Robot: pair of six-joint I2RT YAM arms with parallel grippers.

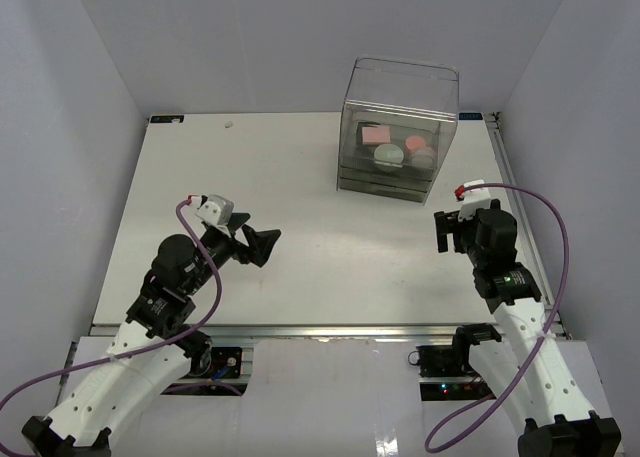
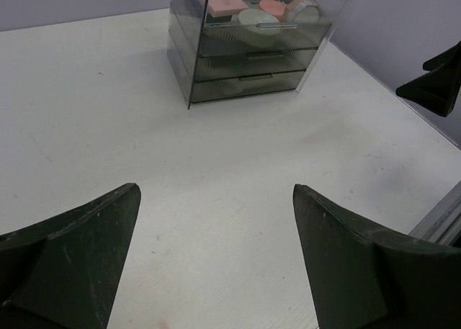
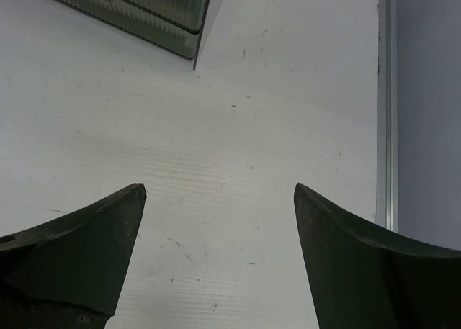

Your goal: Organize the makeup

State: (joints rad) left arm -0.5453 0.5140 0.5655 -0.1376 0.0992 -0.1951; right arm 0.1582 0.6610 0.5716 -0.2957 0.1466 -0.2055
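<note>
The makeup sits in the top of the clear box with grey drawers (image 1: 395, 167): a pink palette (image 1: 375, 134), a pale green round compact (image 1: 388, 156), a salmon round compact (image 1: 414, 142) and a pale one (image 1: 425, 157). They also show in the left wrist view, the palette (image 2: 223, 1) and the green compact (image 2: 258, 18). No brushes or packets are in view. My left gripper (image 1: 258, 245) is open and empty over the table's left middle. My right gripper (image 1: 445, 232) is open and empty, in front of the box's right corner.
The box's lower corner shows in the right wrist view (image 3: 173, 12). The table's metal right edge (image 3: 385, 127) runs close beside my right gripper. Grey walls enclose the white table (image 1: 250, 177) on three sides.
</note>
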